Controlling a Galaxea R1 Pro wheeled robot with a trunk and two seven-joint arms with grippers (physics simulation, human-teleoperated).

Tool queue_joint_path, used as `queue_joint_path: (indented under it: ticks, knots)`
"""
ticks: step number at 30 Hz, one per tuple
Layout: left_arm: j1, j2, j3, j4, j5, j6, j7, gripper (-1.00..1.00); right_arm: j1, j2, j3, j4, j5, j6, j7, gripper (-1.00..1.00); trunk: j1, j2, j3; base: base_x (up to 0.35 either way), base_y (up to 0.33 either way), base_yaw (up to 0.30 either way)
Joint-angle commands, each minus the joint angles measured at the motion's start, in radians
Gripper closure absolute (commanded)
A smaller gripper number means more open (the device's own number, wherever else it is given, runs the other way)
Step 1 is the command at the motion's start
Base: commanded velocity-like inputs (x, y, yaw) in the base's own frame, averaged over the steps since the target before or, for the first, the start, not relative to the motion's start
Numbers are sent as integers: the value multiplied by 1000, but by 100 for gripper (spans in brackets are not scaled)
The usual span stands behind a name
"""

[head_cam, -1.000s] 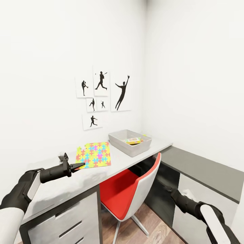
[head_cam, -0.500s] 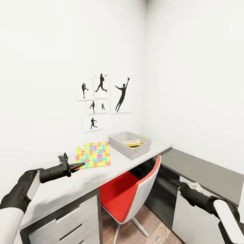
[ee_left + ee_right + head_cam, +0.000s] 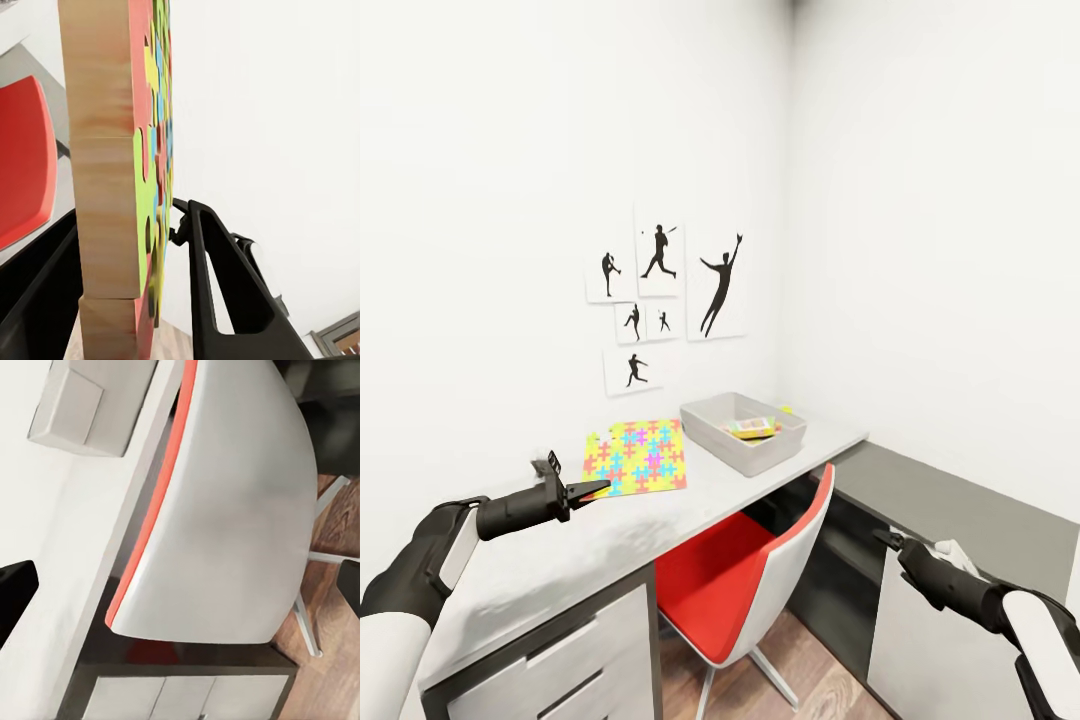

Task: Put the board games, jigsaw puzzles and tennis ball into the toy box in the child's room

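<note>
A jigsaw puzzle, a flat square of yellow, pink, green and blue pieces, lies level just over the white table. My left gripper is shut on its near corner. In the left wrist view the jigsaw puzzle runs edge-on between the black fingers. The grey toy box stands farther along the table with colourful flat things inside, too small to name. My right gripper hangs low beside the chair, open, holding nothing. The right wrist view also shows the toy box.
A red and white chair is tucked under the table between my arms. A lower dark grey-topped unit runs along the right wall. White drawers sit under the table's near end. Baseball silhouette pictures hang on the wall.
My right arm has swung to the right and risen a little, away from the chair. The view has tilted up slightly. The left arm and the puzzle have stayed put.
</note>
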Motion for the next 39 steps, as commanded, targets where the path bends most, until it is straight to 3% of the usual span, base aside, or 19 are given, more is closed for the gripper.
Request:
queue_joint_path:
  ticks: [1,17,28,30,34,37,39]
  knots:
    - [0,0,0,0,1,9,-2,100,-1,0,-1,-2,-10,4,-10,-100,-4,6,2,0,0,0]
    - [-1,0,0,0,0,9,-2,100,0,4,-39,-24,-10,30,-10,-100,-65,118,52,0,0,0]
    - [-2,-1,-1,0,0,9,-3,100,0,3,-43,-34,-10,32,-9,-100,-107,195,86,0,0,0]
    - [-2,-1,-2,0,0,9,-2,100,-1,3,-43,-51,-10,39,-8,-100,-115,209,93,0,0,0]
    - [-2,-1,-2,0,0,9,-2,100,-1,2,-47,-178,-11,97,-5,-100,-130,237,105,0,0,0]
    - [-2,-2,-1,0,1,9,-3,100,-1,3,-102,-239,-24,164,18,-100,-142,258,115,0,0,0]
    - [-2,-2,0,0,1,9,-3,100,-1,2,-155,-253,-65,185,108,-100,-150,272,121,0,0,0]
